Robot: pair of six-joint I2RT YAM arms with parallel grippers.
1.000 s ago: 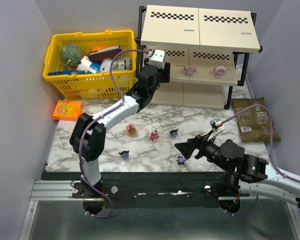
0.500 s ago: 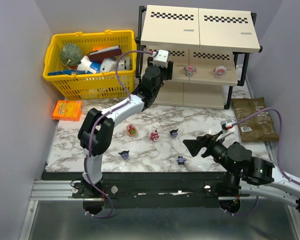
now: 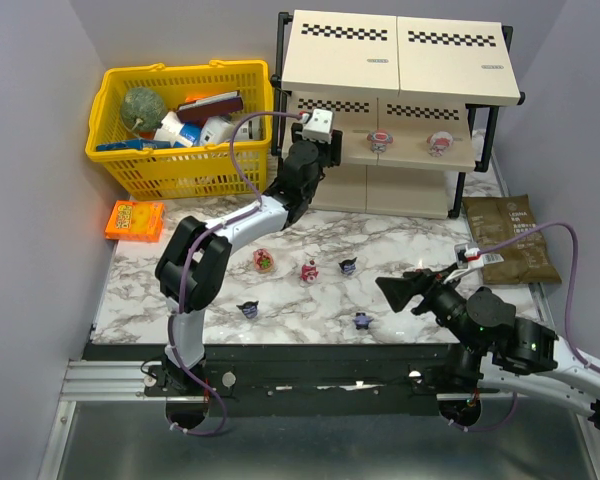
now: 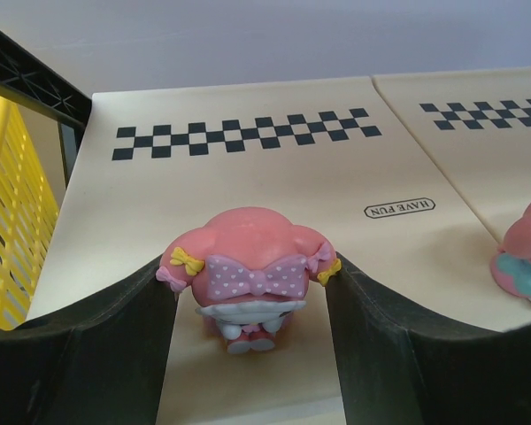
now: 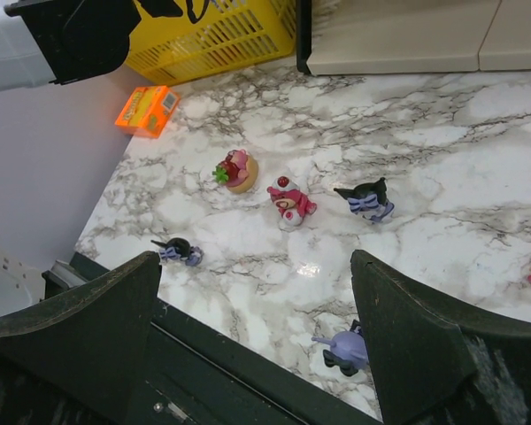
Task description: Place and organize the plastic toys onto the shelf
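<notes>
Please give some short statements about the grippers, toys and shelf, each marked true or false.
The left gripper grips a pink-and-white plastic figurine at the beige shelf with checkered edges. True.
The right gripper holds a toy too. False: its jaws stand open with nothing between them.
Two small figurines stand on the shelf's top board. False: the two small figurines stand on the middle board.
The flat orange packet lies on the white marble table beside the yellow mesh basket. True.

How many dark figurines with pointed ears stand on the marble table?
3. One dark figurine near the front edge, left; a second mid-table; a third at the front edge, centre. Others may be hidden.
</notes>
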